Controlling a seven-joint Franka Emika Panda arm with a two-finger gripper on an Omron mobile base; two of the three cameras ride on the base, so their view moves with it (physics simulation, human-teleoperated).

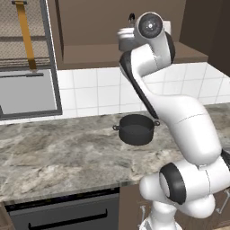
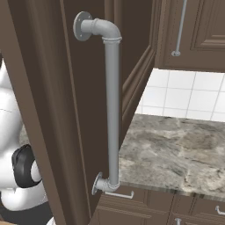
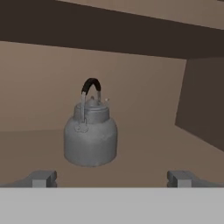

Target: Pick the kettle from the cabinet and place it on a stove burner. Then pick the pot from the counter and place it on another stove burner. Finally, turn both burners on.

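Observation:
The small grey kettle [image 3: 90,135] with its black arched handle stands upright on the floor of the brown cabinet [image 3: 148,144]. My gripper [image 3: 112,179] is open just in front of it, a fingertip [image 3: 41,178] on each side and nothing between them. In the left base view my arm reaches up into the cabinet [image 1: 90,49] and hides most of the kettle [image 1: 126,37]. The black pot [image 1: 136,129] sits on the marbled counter [image 1: 54,152] below, near the tiled wall. The stove burners are out of view.
A grey-framed mesh panel [image 1: 27,58] with a yellow strap hangs left of the cabinet. A dark appliance front [image 1: 63,215] lies under the counter edge. A tall brown door with a grey pipe handle [image 2: 112,105] stands close on the right, beside more counter [image 2: 176,154].

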